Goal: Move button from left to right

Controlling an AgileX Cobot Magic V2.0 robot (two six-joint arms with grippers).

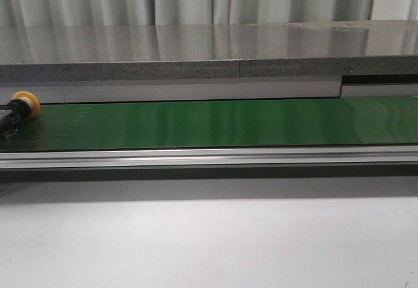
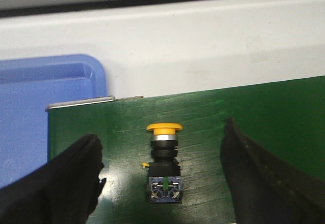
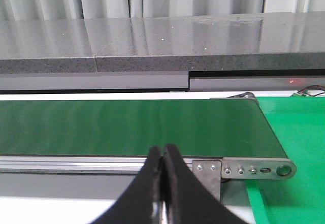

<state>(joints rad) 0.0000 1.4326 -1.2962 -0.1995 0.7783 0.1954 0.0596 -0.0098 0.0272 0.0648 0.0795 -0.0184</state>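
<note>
The button (image 2: 164,164), yellow-orange cap on a black body with a blue terminal base, lies on its side on the green belt (image 2: 264,112). My left gripper (image 2: 162,170) is open, its black fingers (image 2: 76,178) wide on either side of the button and not touching it. In the front view the button (image 1: 23,107) shows at the far left edge of the belt (image 1: 215,123); neither arm shows there. My right gripper (image 3: 163,155) is shut and empty, in front of the belt's right end (image 3: 132,125), short of its metal rail (image 3: 91,162).
A blue bin (image 2: 45,107) stands beside the belt's left end. A grey ledge (image 1: 209,63) runs behind the belt. A metal end bracket (image 3: 249,169) closes the belt's right end, with a bright green surface (image 3: 299,127) beyond. White tabletop (image 1: 209,242) lies in front.
</note>
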